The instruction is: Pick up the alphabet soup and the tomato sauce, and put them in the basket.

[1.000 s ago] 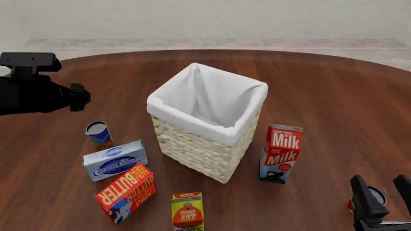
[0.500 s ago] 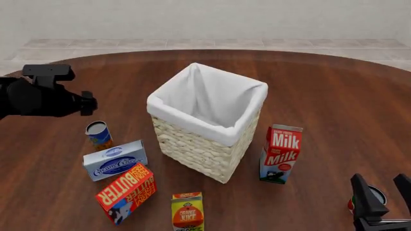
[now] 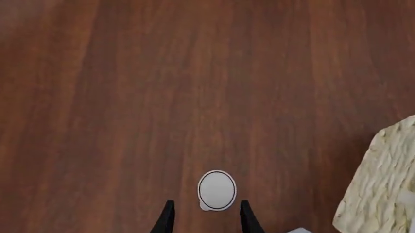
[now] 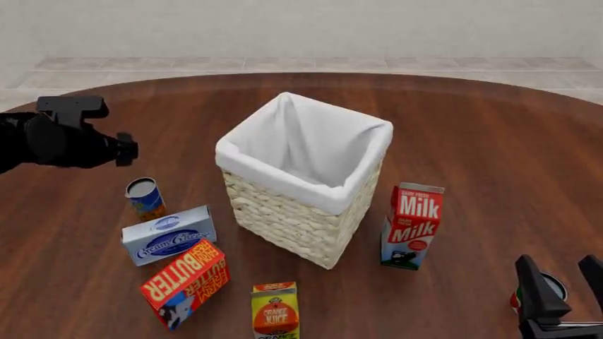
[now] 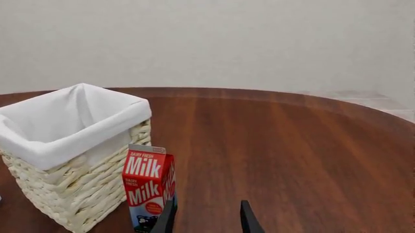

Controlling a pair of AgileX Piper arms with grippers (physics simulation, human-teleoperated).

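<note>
The alphabet soup (image 4: 144, 196), a small blue and orange can, stands left of the basket (image 4: 282, 212). In the left wrist view its grey top (image 3: 216, 189) shows from above, just ahead of my open left gripper (image 3: 206, 203), which holds nothing. In the front view the left arm (image 4: 66, 138) hovers behind and left of the can. The tomato sauce (image 4: 558, 288) stands at the near right, mostly hidden behind my open right gripper (image 4: 556, 263). The basket (image 5: 71, 145) also shows in the right wrist view.
A milk carton (image 4: 413, 226) stands right of the basket. A cream cheese box (image 4: 168, 234), a butter box (image 4: 185, 281) and an orange juice carton (image 4: 275, 309) lie near the front left. The basket's corner (image 3: 382, 184) shows in the left wrist view.
My left arm has swung right, toward the spot above the alphabet soup, then settled. The right arm and all objects have stayed where they were.
</note>
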